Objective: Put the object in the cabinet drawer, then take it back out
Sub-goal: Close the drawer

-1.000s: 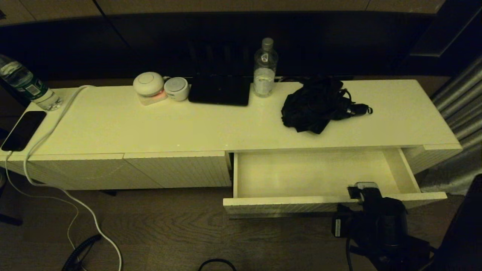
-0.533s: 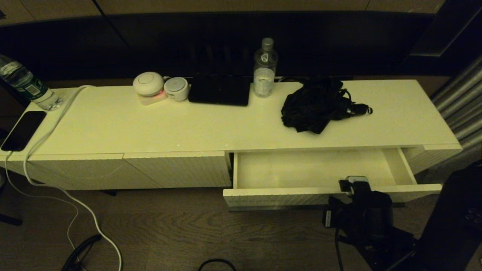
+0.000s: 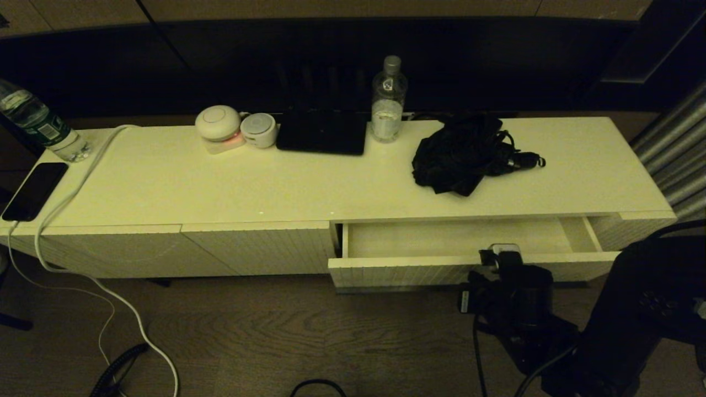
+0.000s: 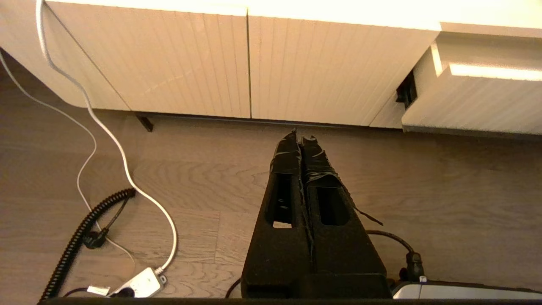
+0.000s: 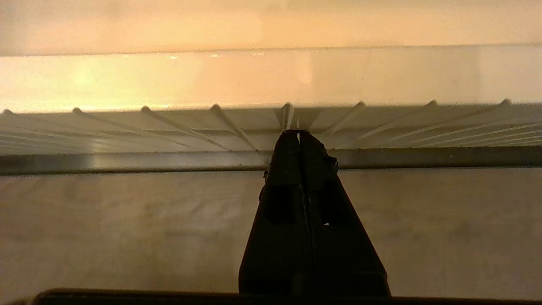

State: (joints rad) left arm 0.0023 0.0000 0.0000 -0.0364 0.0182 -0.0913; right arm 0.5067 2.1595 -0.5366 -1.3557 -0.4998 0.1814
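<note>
The black folding umbrella (image 3: 460, 154) lies bunched on the cabinet top at the right, its short handle (image 3: 527, 160) pointing right. Below it the white drawer (image 3: 413, 269) stands partly pulled out, and what shows of its inside is empty. My right gripper (image 3: 499, 256) is shut, with its tips against the drawer's ribbed front (image 5: 169, 127) just above the dark handle strip (image 5: 127, 161). In the right wrist view the right gripper (image 5: 299, 134) holds nothing. My left gripper (image 4: 301, 136) is shut and empty, held well above the floor and back from the cabinet, left of the drawer (image 4: 474, 101).
On the cabinet top stand a clear bottle (image 3: 388, 102), a flat black device (image 3: 322, 132) and two round white gadgets (image 3: 218, 124). At the far left are a second bottle (image 3: 41, 124), a phone (image 3: 34, 190) and a white cable (image 3: 71, 193). More cables (image 4: 84, 224) lie on the floor.
The drawer has slid inward toward the cabinet, showing less of its inside. My right gripper has moved forward and left with the drawer front. The umbrella has not moved.
</note>
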